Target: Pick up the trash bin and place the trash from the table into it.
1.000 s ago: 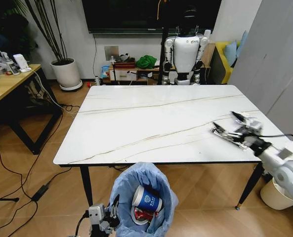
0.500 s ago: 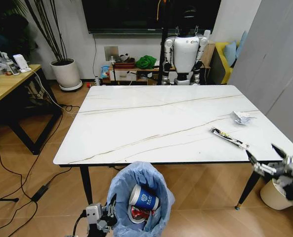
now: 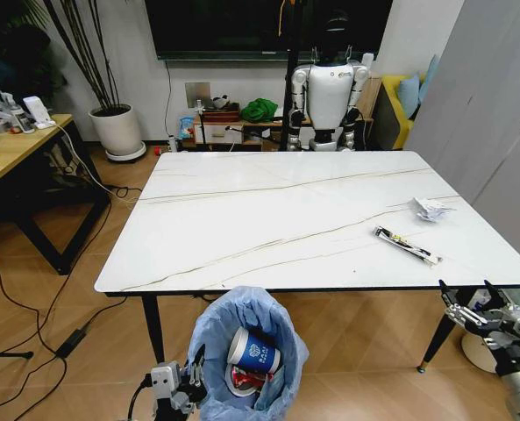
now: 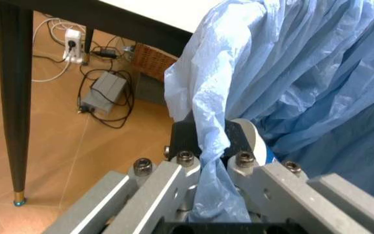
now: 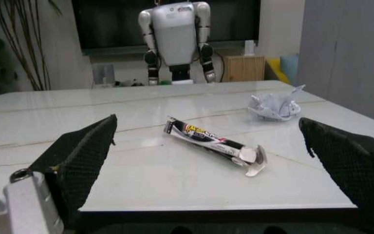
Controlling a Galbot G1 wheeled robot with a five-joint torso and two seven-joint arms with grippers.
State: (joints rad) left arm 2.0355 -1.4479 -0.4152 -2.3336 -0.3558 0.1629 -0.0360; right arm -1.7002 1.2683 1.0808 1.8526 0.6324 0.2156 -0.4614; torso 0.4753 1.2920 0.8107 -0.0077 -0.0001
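The trash bin, lined with a light-blue bag, hangs in front of the table's near edge with a blue-and-white cup and a crushed red can inside. My left gripper is shut on its rim; its jaws pinch the bag. On the marble table, at the right, lie a long dark wrapper and crumpled white paper. My right gripper is open and empty, just off the table's front right edge, facing the wrapper.
A white humanoid robot stands behind the table. A wooden desk and a potted plant are at the left, with cables on the floor. A cream bin stands by the right table leg, beside a grey wall.
My right gripper has pulled back from over the wrapper to below the table's front right edge, empty. The wrapper and paper stay put. The bin has shifted slightly.
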